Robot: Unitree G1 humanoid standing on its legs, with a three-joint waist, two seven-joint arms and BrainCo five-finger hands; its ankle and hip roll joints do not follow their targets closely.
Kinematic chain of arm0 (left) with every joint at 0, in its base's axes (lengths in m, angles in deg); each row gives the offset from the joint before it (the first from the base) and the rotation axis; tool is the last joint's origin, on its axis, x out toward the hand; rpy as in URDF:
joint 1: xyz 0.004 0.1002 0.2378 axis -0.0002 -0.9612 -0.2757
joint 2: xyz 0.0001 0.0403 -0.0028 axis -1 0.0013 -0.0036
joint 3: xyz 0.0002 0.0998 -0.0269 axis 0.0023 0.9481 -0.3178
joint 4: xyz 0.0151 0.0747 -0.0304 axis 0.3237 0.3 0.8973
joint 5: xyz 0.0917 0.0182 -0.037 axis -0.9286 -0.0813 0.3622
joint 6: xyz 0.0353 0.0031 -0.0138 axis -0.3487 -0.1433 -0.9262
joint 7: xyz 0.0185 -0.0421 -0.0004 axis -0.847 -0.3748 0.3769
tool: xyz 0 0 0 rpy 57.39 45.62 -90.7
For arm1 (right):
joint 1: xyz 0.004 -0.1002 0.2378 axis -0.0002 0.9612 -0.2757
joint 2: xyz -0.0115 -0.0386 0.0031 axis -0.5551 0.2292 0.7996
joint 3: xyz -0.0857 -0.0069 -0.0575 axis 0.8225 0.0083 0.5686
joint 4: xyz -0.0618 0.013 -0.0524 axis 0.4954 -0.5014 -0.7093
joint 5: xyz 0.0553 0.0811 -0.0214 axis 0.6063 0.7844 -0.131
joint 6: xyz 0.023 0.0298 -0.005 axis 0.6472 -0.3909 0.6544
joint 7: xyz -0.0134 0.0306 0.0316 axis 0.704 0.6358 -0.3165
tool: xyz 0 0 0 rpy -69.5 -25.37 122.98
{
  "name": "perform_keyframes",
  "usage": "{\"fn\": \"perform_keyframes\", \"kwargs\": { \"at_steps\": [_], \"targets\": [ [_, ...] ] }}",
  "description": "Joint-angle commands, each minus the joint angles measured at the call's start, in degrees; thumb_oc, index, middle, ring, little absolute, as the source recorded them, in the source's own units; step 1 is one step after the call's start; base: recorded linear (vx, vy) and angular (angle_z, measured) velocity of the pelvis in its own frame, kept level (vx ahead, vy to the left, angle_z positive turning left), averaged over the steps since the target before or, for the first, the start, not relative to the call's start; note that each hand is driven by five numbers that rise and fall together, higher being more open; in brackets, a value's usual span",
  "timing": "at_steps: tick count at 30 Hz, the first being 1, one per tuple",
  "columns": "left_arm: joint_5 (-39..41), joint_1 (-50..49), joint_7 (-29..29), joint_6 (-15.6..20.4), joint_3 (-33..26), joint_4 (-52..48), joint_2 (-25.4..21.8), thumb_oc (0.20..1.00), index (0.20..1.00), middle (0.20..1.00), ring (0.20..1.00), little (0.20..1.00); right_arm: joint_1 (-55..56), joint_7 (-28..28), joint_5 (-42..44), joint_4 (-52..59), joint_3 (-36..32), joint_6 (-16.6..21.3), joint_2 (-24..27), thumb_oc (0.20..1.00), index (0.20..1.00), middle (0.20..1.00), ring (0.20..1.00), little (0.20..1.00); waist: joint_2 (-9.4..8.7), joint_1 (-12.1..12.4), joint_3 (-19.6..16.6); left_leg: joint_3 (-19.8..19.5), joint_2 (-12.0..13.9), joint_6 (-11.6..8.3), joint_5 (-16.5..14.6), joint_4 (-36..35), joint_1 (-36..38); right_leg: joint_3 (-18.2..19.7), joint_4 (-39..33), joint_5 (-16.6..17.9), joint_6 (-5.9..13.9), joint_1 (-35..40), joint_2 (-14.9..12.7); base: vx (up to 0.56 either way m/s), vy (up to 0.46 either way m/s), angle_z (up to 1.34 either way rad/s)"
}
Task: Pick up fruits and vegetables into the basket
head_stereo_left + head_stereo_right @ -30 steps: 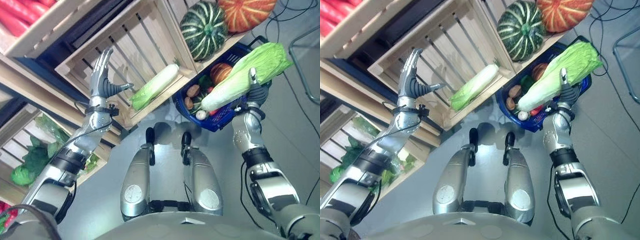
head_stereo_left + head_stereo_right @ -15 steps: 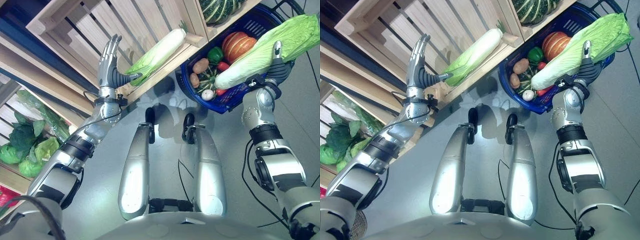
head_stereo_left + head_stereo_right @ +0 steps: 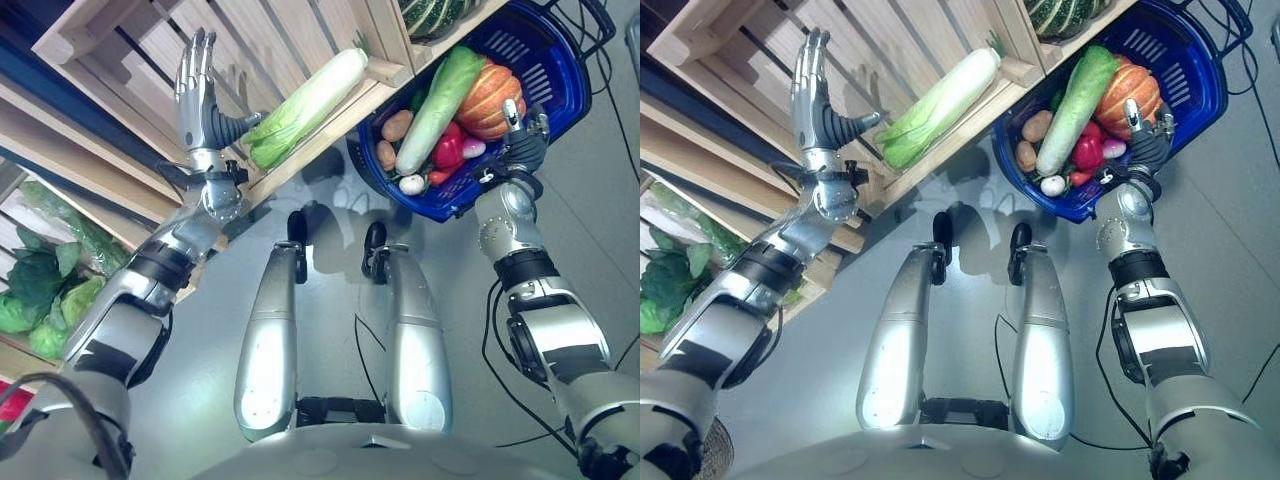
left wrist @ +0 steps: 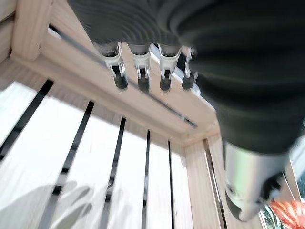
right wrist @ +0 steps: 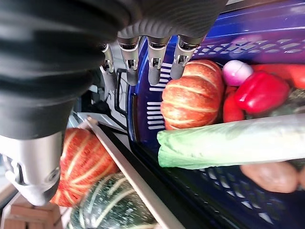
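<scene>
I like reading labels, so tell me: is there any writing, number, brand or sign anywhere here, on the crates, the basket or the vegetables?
None can be read.
Wooden crates: bare slats, no print.
Blue basket: plain plastic, no label.
Cabbage and orange pumpkin: no stickers.

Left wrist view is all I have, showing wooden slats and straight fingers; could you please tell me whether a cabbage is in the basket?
Observer: Yes, a long cabbage lies in the blue basket, beside an orange pumpkin.
Operator: Thank you. Is the right robot hand holding anything?
Observer: No, it is open at the basket's edge, fingers straight, holding nothing.
Operator: Is there anything to pick near my hand?
Observer: A second cabbage lies in the wooden crate, close beside the thumb of the open left robot hand.
</scene>
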Motion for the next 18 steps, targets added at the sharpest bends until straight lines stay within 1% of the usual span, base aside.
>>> {"fn": "perform_keyframes", "kwargs": {
  "at_steps": [1, 3, 6, 7, 9, 12, 15, 18],
  "targets": [
    [-2.1, 3.1, 3.6, 0.7, 0.1, 5.9, 3.1, 1.000, 1.000, 1.000, 1.000, 1.000, -1.0, -2.0, -0.3, 1.8, 1.7, 0.1, -0.7, 1.000, 1.000, 1.000, 1.000, 1.000, -1.92, -1.2, -2.3, 5.5, -2.6, 1.51, -6.7, 3.0, 0.3, -0.3, -0.6, 2.7, 3.77, 1.5, 0.5, 0.04, 0.007, -0.19],
    [-2.1, 4.1, 3.5, 0.8, 0.0, 9.2, 3.8, 1.000, 1.000, 1.000, 1.000, 1.000, -0.9, -2.2, -1.2, 2.0, 2.4, -0.1, -1.2, 1.000, 1.000, 1.000, 1.000, 1.000, -2.24, -1.6, -2.3, 5.7, -2.3, 1.62, -7.0, 3.4, 0.0, -0.1, -0.2, 2.4, 3.85, 1.1, 0.7, 0.03, 0.012, -0.17],
    [-1.5, 6.3, 3.7, -1.1, 0.2, 14.3, 4.5, 1.000, 1.000, 1.000, 1.000, 1.000, -0.4, -2.4, -3.5, 5.0, 4.4, 0.4, -1.1, 1.000, 1.000, 1.000, 1.000, 1.000, -2.78, -2.6, -2.3, 6.1, -1.6, 1.76, -6.8, 3.6, -1.6, 0.5, 0.5, 2.5, 3.91, -1.0, 1.2, 0.01, 0.031, -0.10],
    [-1.3, 6.4, 3.6, -1.2, 0.2, 14.4, 4.6, 1.000, 1.000, 1.000, 1.000, 1.000, -0.4, -2.4, -3.5, 5.1, 4.4, 0.4, -1.1, 1.000, 1.000, 1.000, 1.000, 1.000, -2.80, -2.6, -2.3, 6.1, -1.5, 1.78, -6.8, 3.7, -1.7, 0.6, 0.6, 2.5, 3.91, -1.1, 1.2, -0.01, 0.068, -0.18],
    [0.6, 7.6, 4.2, -2.4, -0.8, 17.8, 5.0, 1.000, 1.000, 1.000, 1.000, 1.000, 0.9, -2.3, -4.8, 10.1, 6.1, 1.9, -1.8, 1.000, 1.000, 1.000, 1.000, 1.000, -3.25, -3.6, -2.3, 6.4, -1.0, 1.85, -6.6, 3.6, -3.3, 1.1, 1.2, 2.5, 4.08, -3.2, 1.6, -0.01, 0.075, -0.27],
    [1.5, 7.9, 5.0, -4.0, -1.7, 19.3, 5.2, 1.000, 1.000, 1.000, 1.000, 1.000, 4.0, -2.5, -6.2, 16.4, 6.7, 3.2, -3.0, 1.000, 1.000, 1.000, 1.000, 1.000, -3.79, -4.7, -2.3, 6.8, -0.7, 1.77, -6.4, 3.1, -4.7, 1.7, 1.1, 2.6, 4.31, -4.9, 2.4, -0.01, 0.068, -0.20],
    [3.5, 7.6, 5.8, -5.7, -3.2, 20.4, 5.1, 1.000, 1.000, 1.000, 1.000, 1.000, 8.3, -4.2, -6.1, 22.3, 6.7, 4.8, -4.4, 1.000, 1.000, 1.000, 1.000, 1.000, -4.09, -5.8, -2.3, 7.2, -0.4, 1.72, -6.3, 2.9, -6.6, 2.6, 1.3, 2.6, 4.53, -7.1, 3.0, -0.02, 0.083, -0.16],
    [3.6, 6.9, 6.3, -6.2, -4.5, 21.1, 5.0, 1.000, 1.000, 1.000, 1.000, 1.000, 11.7, -6.1, -5.6, 26.2, 6.8, 5.7, -5.5, 1.000, 1.000, 1.000, 1.000, 1.000, -4.24, -6.7, -2.3, 7.4, -0.2, 1.56, -6.3, 2.8, -7.9, 3.2, 1.3, 2.6, 4.63, -8.5, 3.4, -0.02, 0.069, -0.16]
  ]
}}
